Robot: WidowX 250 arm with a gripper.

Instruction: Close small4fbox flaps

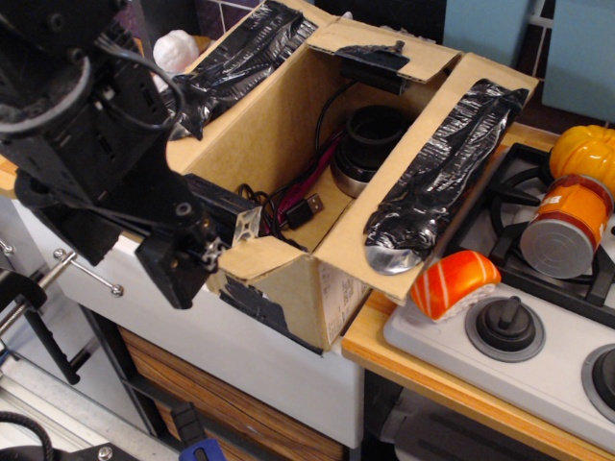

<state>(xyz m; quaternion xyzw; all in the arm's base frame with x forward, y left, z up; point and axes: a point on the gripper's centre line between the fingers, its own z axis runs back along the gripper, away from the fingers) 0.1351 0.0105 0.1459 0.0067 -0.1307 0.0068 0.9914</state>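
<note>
The small4fbox (317, 288) is a brown cardboard box standing open on the counter, with black tape patches on its near side. Its left long flap (240, 58) and right long flap (442, 163) stand spread outward, each with a crinkled black tape strip. The far short flap (389, 48) is folded partly up and outward. The near short flap (264, 257) leans outward, away from the opening. Cables, a USB plug (306, 206) and black round parts (375, 134) lie inside. My black gripper (213, 240) is at the box's near left corner, against the near short flap. Its jaws are not clear.
A toy salmon sushi (454, 283) lies on the grey stove (500, 355) right of the box. An orange toy and can (567, 206) lie on the burner grate. A white object (176, 48) sits behind the left flap. White drawers with a metal handle (86, 274) are below.
</note>
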